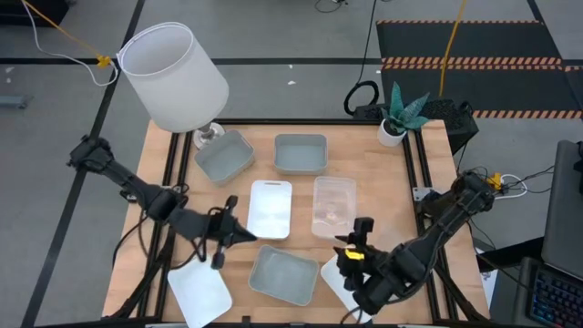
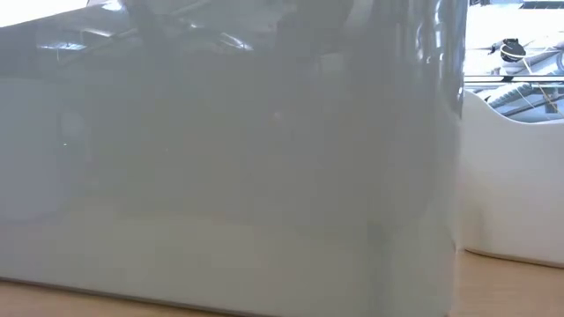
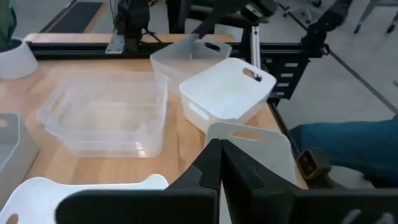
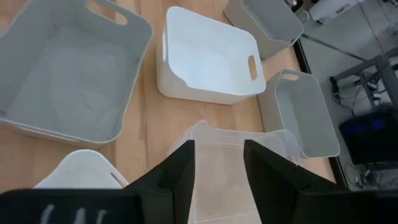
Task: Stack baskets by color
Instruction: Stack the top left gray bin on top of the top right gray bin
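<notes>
The clear basket (image 1: 333,205) lies on the desk (image 1: 428,273), at about 3 o'clock from the desk's middle. A white basket (image 1: 271,208) is just beside it at its 9 o'clock, and two grey-blue baskets (image 1: 301,153) are farther off toward 12 and 10 o'clock. The step in hand seems to be the pick of this clear basket, so that it can go with its own color. The right gripper (image 1: 362,228) is at the basket's 6 o'clock edge, and its fingers (image 4: 180,171) stand apart with the clear rim showing between them. It cannot be told whether they touch the plastic. The next move probably calls for lowering over the thin wall and closing gently, because such plastic may slip or bend. The right arm reaches in from 4 o'clock, bent low. The left gripper (image 1: 239,232), with its fingers closed on nothing, is moving near 7 o'clock of the white basket.
</notes>
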You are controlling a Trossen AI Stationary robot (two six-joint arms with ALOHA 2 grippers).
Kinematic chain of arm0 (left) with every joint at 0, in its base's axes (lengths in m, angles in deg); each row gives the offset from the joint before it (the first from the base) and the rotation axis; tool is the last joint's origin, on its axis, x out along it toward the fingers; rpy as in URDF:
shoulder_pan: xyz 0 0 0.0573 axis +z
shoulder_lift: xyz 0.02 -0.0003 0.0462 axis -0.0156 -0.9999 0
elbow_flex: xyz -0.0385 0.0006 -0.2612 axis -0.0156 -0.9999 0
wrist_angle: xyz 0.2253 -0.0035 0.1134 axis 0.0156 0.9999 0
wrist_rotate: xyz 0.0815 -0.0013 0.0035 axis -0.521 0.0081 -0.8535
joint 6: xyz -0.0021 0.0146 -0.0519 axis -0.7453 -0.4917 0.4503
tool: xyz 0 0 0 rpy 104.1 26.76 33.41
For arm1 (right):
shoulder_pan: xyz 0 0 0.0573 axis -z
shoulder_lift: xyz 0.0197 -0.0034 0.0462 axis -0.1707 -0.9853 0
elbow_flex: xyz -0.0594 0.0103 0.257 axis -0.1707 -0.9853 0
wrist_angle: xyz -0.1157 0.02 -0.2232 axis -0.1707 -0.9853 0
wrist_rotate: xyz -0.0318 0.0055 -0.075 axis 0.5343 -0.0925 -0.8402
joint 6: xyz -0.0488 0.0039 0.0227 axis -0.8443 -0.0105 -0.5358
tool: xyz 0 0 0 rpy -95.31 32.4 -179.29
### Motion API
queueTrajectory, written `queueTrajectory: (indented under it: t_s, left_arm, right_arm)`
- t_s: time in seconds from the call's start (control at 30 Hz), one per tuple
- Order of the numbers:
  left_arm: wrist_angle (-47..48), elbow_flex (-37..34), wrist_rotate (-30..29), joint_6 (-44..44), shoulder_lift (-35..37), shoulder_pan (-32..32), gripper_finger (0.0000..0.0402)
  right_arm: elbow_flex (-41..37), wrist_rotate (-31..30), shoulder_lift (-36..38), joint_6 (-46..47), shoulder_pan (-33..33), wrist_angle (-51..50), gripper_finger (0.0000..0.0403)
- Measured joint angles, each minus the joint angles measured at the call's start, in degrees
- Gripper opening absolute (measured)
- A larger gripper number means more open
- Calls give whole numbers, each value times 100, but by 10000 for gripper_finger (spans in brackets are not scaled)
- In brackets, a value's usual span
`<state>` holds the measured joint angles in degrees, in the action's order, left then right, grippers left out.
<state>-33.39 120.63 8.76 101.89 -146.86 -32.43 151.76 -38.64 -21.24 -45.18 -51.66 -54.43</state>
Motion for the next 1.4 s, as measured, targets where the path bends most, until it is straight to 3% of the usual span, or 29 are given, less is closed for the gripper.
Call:
queueTrajectory:
  t_s: [0.2, 0.4, 0.63, 0.77, 0.87, 1.07, 1.13, 1.23, 1.4]
  left_arm:
    - [510, 116, -605, 618, 2, -511, 8]
    - [839, 116, -622, 1436, -93, -817, 8]
    - [101, 116, -113, 1449, -958, -993, 8]
    - [71, 114, -202, 1602, -1306, -966, 8]
    - [762, 114, -295, 1886, -1274, -811, 8]
    - [3123, 116, -224, 2068, -752, -91, 12]
    - [3873, 114, -116, 1611, -571, 306, 24]
    - [4741, 114, -133, 208, -374, 814, 53]
    - [5378, 114, -207, -1859, -346, 1803, 117]
  right_arm:
    - [1, -55, 0, -16, -206, -96, 130]
    - [0, -49, 0, 0, -357, -378, 130]
    - [0, -68, 0, -35, -403, -452, 130]
    - [0, -189, 0, -84, -362, -581, 130]
    - [0, -348, 0, -89, -355, -671, 130]
    - [0, -350, 0, -184, -355, -683, 130]
    - [0, -355, 0, -192, -355, -742, 130]
    - [0, -363, 0, -181, -355, -866, 130]
    - [-176, -739, 0, -327, -323, -912, 130]
